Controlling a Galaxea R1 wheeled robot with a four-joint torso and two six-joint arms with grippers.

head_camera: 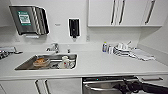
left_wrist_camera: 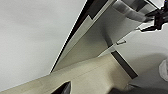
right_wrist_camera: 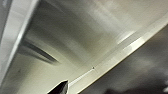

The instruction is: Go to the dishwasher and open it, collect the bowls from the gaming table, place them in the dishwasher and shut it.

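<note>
The dishwasher sits under the counter right of the sink, with a steel front and a bar handle along its top. Its door leans out a little, showing a dark strip with a green light below it. My right gripper comes in from the lower right and rests at the handle. The left wrist view shows the steel front from the side, with the right gripper at the handle's end. The brushed steel front is close up in the right wrist view. The bowls and the gaming table are out of view.
A white counter runs the full width, with a steel sink holding dishes and a white cup. Bottles and stacked dishes stand at the back right. White cabinet doors flank the dishwasher, and wall cabinets hang above.
</note>
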